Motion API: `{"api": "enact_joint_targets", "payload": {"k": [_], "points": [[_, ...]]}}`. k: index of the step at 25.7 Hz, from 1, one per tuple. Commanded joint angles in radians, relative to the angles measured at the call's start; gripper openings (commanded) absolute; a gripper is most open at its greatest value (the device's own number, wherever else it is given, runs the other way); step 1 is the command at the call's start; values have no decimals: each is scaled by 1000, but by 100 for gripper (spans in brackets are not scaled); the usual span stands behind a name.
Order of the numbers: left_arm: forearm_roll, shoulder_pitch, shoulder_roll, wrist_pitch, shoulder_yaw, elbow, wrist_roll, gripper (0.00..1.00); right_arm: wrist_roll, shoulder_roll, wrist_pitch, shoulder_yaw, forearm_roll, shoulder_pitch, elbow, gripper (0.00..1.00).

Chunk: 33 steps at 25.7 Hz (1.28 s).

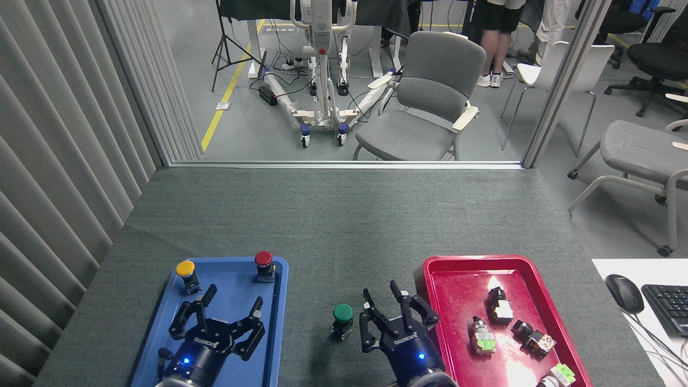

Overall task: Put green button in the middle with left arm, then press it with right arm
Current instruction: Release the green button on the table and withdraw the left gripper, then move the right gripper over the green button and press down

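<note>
The green button [342,319] stands upright on the bare grey cloth [344,231] between the two trays, its glossy green cap facing up. My left gripper [231,305] hovers open over the blue tray [161,333], well to the left of the button and holding nothing. My right gripper [390,307] sits just right of the button, at the red tray's left edge. Its fingers are spread with nothing between them, and its nearest fingertip [367,296] is close beside the green cap.
A yellow-capped button [186,274] and a red-capped button [263,265] stand at the blue tray's far end. The red tray [457,269] holds several small switches [497,305]. A mouse [623,292] and a keyboard [666,306] lie on a white desk at the right.
</note>
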Motion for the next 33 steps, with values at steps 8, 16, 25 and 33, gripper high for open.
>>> {"api": "enact_joint_targets", "payload": {"k": [8,16,25,33], "points": [[3,-1,15,21,83,4,-34,99,-14,80,12,106,1,-158,270,0],[6,1,17,21,100,21,-37,99,-17,86,14,99,7,-158,326,0],[6,2,15,21,118,35,-35,99,-80,95,67,102,7,-152,435,0],[6,1,17,21,118,40,-35,99,-97,94,92,93,-1,-146,386,18]]}}
